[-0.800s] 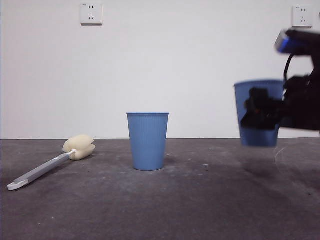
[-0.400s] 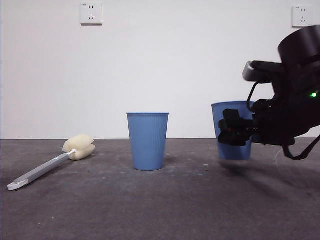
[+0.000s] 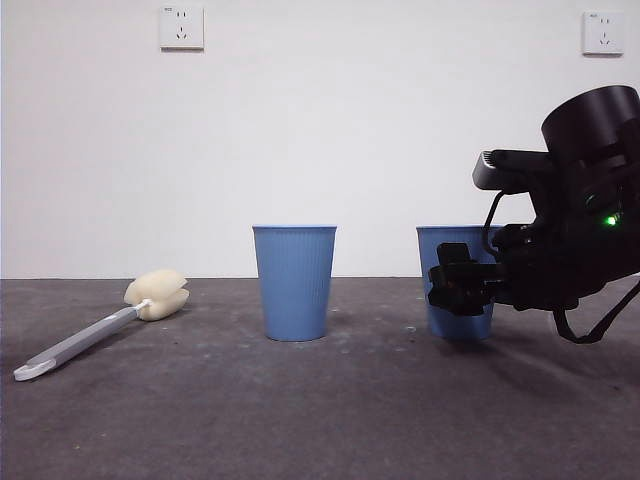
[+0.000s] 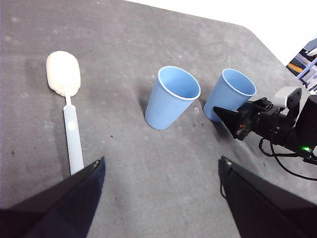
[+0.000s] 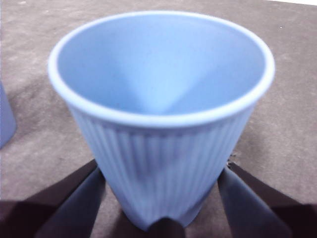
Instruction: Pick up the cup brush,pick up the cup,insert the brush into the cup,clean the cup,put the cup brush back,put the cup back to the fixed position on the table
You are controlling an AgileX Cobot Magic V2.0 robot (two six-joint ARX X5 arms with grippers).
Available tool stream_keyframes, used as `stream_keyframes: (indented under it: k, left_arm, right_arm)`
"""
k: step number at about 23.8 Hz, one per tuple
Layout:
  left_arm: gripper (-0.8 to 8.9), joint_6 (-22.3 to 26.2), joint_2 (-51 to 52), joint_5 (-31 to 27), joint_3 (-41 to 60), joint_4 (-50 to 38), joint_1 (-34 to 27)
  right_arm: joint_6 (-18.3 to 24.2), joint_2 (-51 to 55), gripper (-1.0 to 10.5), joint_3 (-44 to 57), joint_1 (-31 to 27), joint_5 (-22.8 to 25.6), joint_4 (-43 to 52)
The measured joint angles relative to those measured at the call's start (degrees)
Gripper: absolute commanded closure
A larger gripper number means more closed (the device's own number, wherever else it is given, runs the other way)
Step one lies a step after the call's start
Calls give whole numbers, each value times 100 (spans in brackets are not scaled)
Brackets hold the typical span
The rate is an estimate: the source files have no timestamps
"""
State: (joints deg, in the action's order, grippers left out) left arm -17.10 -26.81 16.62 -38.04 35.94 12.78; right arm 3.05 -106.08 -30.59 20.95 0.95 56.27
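Right gripper (image 3: pixel 458 288) is clamped on the blue ribbed plastic cup (image 3: pixel 452 262) low on its wall — base on the dark grey table (image 3: pixel 300 410), so likely placing. Cream-sponge cup brush (image 3: pixel 100 325) lies well apart. Left gripper (image 4: pixel 161 171) hangs spread, empty.

Robot lab/test bench: bare white wall (image 3: pixel 350 130) (two sockets (image 3: pixel 181 27)), scuffed table (image 3: pixel 300 410).

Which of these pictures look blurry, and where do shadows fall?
Right wrist view: the cup fills the frame, soft-focused, between the right gripper jaws. Front view: sharp, faint shadow beside the other cup. Left wrist view: sharp, left gripper jaws dark.
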Motion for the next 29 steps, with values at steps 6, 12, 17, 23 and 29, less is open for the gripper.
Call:
stream_keyframes:
  k: [6, 12, 17, 23, 29]
  left_arm:
    - [433, 7, -98, -2, 0, 0, 0]
    - [433, 28, -219, -7, 0, 0, 0]
    - [432, 57, -267, -9, 0, 0, 0]
    - [432, 103, -269, -9, 0, 0, 0]
    - [433, 120, -271, -11, 0, 0, 0]
  right_arm:
    - [0, -2, 840, -2, 0, 0, -57]
    - [0, 9, 718, -7, 0, 2, -140]
    - [2, 35, 593, -17, 0, -4, -212]
    - [76, -35, 496, 72, -2, -144, -636]
    - [81, 74, 496, 57, -2, -144, -848]
